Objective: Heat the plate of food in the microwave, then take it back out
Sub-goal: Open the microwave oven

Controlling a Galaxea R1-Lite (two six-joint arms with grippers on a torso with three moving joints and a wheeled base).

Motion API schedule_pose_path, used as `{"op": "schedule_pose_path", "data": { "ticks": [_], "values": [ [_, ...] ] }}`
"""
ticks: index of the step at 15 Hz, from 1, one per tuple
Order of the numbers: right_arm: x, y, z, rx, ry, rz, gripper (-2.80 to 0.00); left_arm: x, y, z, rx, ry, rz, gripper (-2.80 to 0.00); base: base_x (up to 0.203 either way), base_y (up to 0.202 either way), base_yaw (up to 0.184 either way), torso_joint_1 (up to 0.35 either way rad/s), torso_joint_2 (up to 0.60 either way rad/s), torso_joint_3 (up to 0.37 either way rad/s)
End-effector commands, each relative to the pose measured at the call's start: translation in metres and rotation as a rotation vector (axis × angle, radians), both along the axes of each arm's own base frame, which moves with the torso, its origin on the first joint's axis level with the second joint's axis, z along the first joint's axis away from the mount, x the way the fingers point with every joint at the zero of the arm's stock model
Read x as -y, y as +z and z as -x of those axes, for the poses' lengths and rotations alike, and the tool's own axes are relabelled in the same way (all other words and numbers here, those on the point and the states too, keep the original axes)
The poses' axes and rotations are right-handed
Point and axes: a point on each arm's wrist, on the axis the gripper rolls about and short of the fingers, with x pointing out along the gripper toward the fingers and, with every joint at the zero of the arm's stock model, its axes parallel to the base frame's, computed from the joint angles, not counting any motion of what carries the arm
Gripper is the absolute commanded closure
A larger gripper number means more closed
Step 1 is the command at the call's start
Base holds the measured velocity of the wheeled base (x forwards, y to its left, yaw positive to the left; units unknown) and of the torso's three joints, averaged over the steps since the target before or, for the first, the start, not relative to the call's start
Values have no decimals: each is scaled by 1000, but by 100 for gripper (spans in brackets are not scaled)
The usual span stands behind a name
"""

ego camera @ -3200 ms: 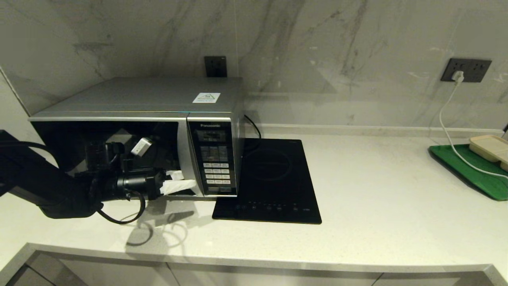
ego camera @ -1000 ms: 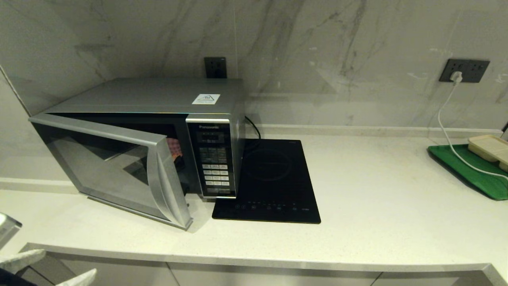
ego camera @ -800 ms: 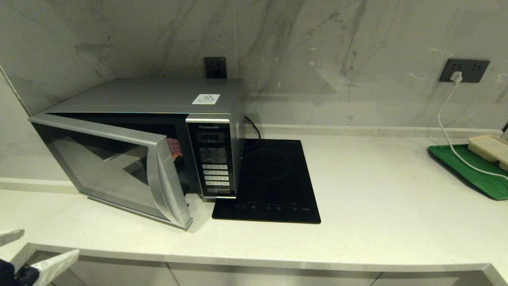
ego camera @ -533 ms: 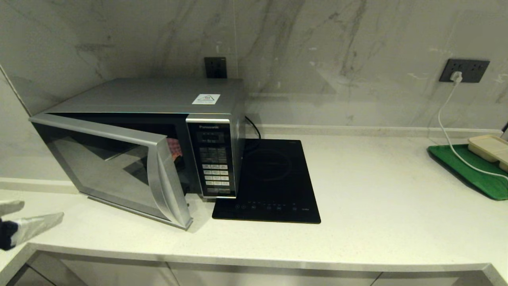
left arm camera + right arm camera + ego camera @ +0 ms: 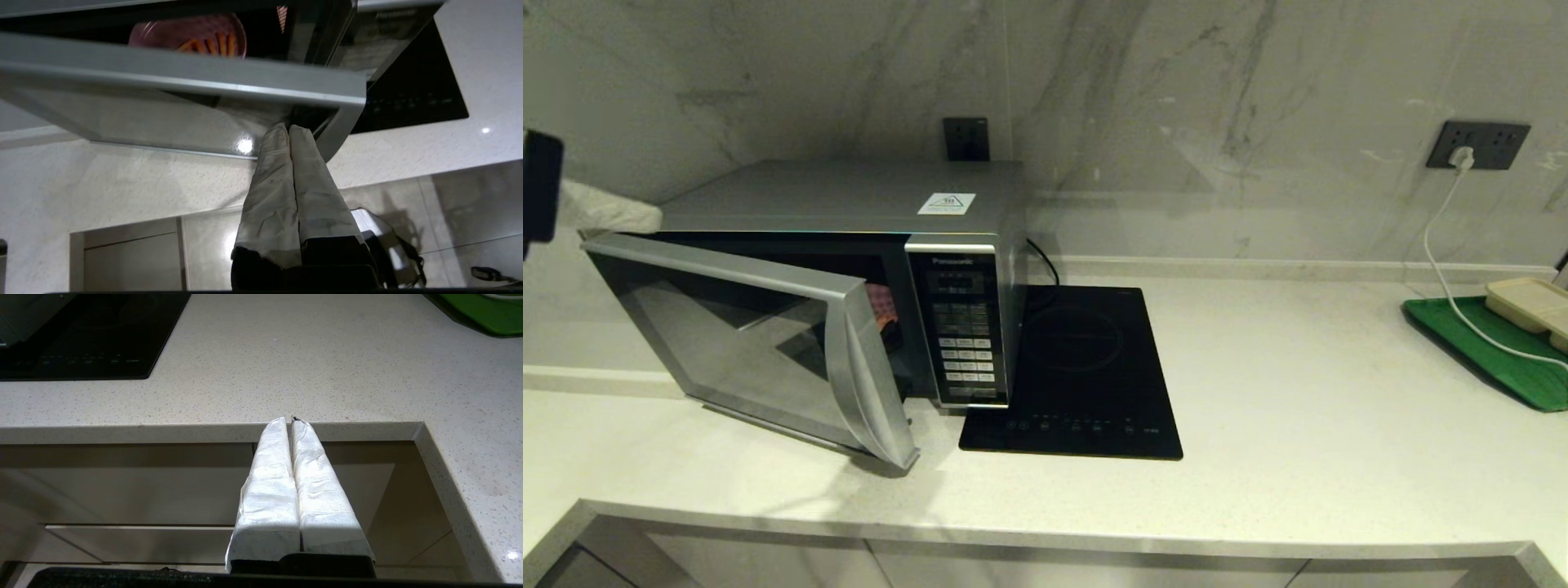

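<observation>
The silver-grey microwave (image 5: 849, 196) stands at the left of the counter with its dark glass door (image 5: 752, 343) swung half open. In the left wrist view the lilac plate of food (image 5: 163, 36) with orange fries (image 5: 212, 43) lies inside the cavity, seen over the door's top edge (image 5: 184, 77). My left gripper (image 5: 289, 128) is shut and empty, its tips near the door's top edge. In the head view my left gripper (image 5: 645, 219) hangs high at the far left, by the door's hinge-side top corner. My right gripper (image 5: 289, 419) is shut and empty near the counter's front edge.
A flat black induction cooktop (image 5: 1086, 367) lies right beside the microwave. At the far right a green tray (image 5: 1486, 347) carries a beige container (image 5: 1531, 306), with a white cable (image 5: 1445, 261) running to a wall socket (image 5: 1476, 145). Cabinet fronts (image 5: 163, 486) lie below the counter.
Three seconds ago my left arm was at the door handle of the closed microwave. Since then it has withdrawn and the door has been pulled half open. Over the last second the gripper rose from the counter's front-left corner to door-top height.
</observation>
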Motion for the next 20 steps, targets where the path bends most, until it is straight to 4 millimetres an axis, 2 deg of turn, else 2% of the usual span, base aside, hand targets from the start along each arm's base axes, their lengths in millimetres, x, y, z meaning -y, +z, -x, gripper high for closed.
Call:
{"op": "schedule_pose_path", "data": {
  "ticks": [1, 3, 6, 13, 18, 20],
  "values": [
    [0, 0, 0, 0, 0, -1, 0, 27, -13, -58, -124, -2, -32, 0, 0, 0, 0, 0, 0, 0],
    [0, 0, 0, 0, 0, -1, 0, 46, -32, -74, -229, 62, -19, 0, 0, 0, 0, 0, 0, 0],
    [0, 0, 0, -2, -1, -1, 0, 49, -39, -81, -264, 92, -13, 0, 0, 0, 0, 0, 0, 0],
    [0, 0, 0, -2, 0, -1, 0, 53, -39, -86, -245, 97, 18, 0, 0, 0, 0, 0, 0, 0],
    [0, 0, 0, -2, 0, -1, 0, 67, -33, -101, -110, 62, 50, 0, 0, 0, 0, 0, 0, 0],
    [0, 0, 0, -2, 0, -1, 0, 70, -44, -112, -141, 73, 32, 0, 0, 0, 0, 0, 0, 0]
  ]
}}
